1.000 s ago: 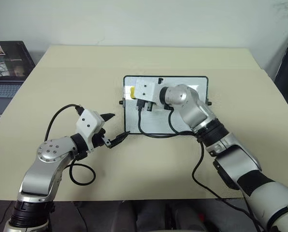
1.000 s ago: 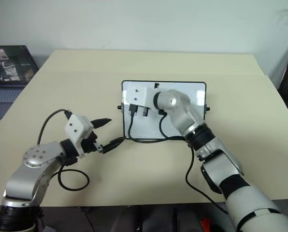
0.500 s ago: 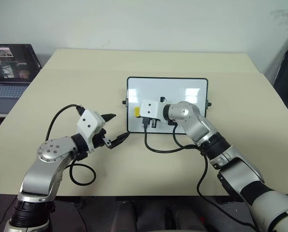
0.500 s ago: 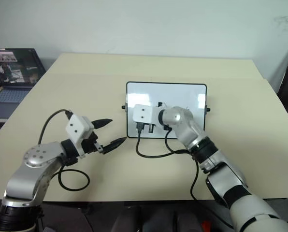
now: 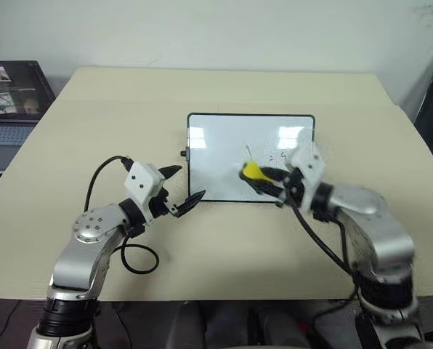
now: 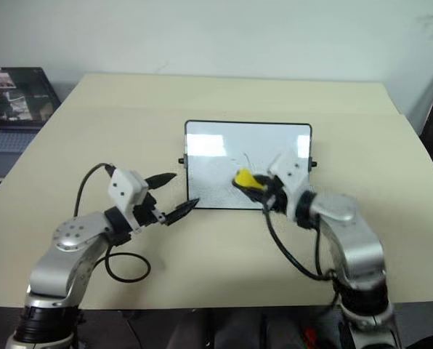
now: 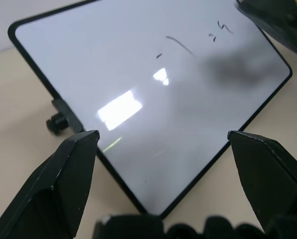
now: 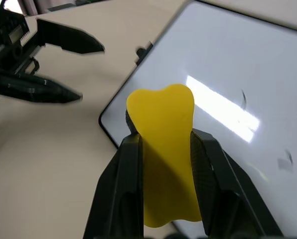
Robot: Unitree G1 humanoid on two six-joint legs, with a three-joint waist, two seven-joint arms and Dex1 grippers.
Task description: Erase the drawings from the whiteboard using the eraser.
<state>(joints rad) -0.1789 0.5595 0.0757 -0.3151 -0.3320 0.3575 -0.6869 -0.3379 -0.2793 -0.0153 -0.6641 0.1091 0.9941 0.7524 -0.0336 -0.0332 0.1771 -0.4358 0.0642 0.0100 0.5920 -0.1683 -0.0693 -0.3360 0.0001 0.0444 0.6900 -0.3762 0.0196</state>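
Right end effector (image 8: 161,144) clamped on yellow eraser (image 5: 251,172), frame centre, over whiteboard (image 5: 224,145); faint drawings (image 5: 278,156) remain. Left end effector (image 5: 184,189) spread apart at board's lower-left corner.

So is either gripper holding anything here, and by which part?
The right gripper holds the eraser, pinched across its narrow waist, with one end sticking out past the fingertips. The left gripper is open and holds nothing.

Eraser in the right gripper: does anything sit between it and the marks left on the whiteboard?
Nothing visible does. The eraser, held by the right gripper, is over the whiteboard, with the leftover marks just beyond it across bare board.
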